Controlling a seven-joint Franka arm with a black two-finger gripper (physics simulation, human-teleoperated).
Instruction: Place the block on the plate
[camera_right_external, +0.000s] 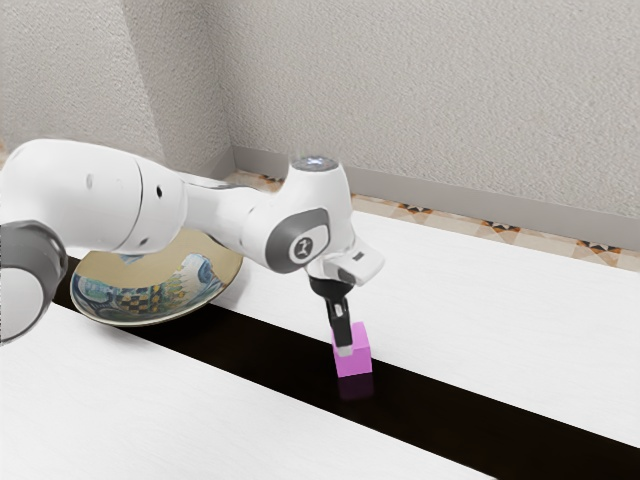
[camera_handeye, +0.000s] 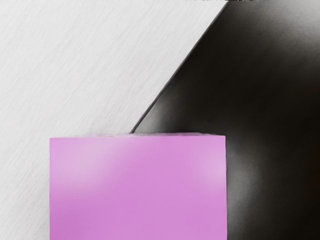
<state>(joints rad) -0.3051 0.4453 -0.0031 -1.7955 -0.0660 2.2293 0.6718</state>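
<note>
Pincer (camera_right_external: 345, 347) at block (camera_right_external: 357, 364); cannot tell whether gripping. Block location: dark strip (camera_right_external: 260, 355), inside wall-side edge of surface (camera_right_external: 500, 330). Caution: off-centre grip may cause slipping; insufficient lift, collision with plate (camera_right_external: 150, 304).

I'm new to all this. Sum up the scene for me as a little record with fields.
block: pink-purple cube, over the table's dark strip, not on the plate
plate: patterned, toward the exterior view's left, partly behind the arm
arm: white, reaching down to the block
table: white
</note>
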